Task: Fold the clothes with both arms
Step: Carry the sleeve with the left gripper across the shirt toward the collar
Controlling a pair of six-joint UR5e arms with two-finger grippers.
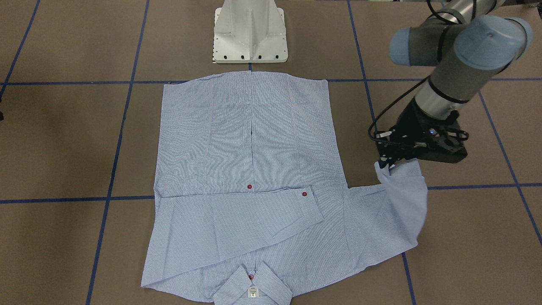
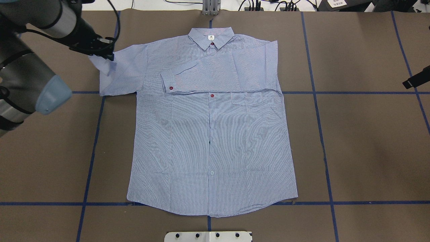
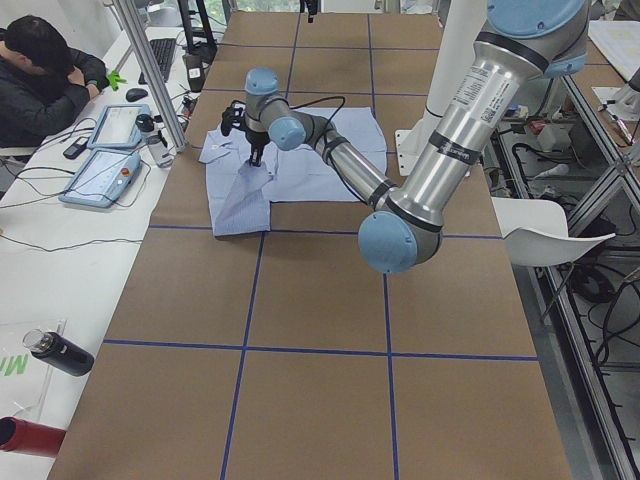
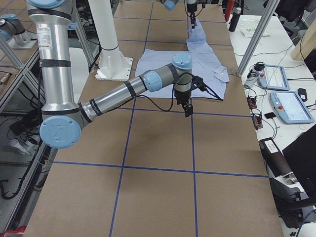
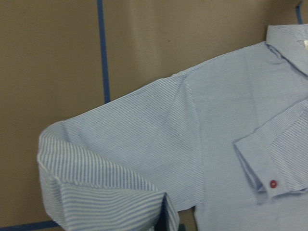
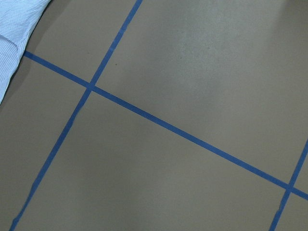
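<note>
Shirt (image 2: 211,134) sleeve clamped in left pincer (image 1: 384,162), wrist angled down, right pincer (image 4: 188,109) unclear

The near left arm (image 3: 440,160) reaches along the table (image 3: 320,330), its end effector (image 3: 256,158) touching the near sleeve of the shirt (image 3: 300,182), with a person (image 3: 40,80) seated off the shirt's collar side.

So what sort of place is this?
Likely a robotics lab: silver-grey jointed robot arms over a brown table gridded with blue tape, and a side desk with grey control tablets.
</note>
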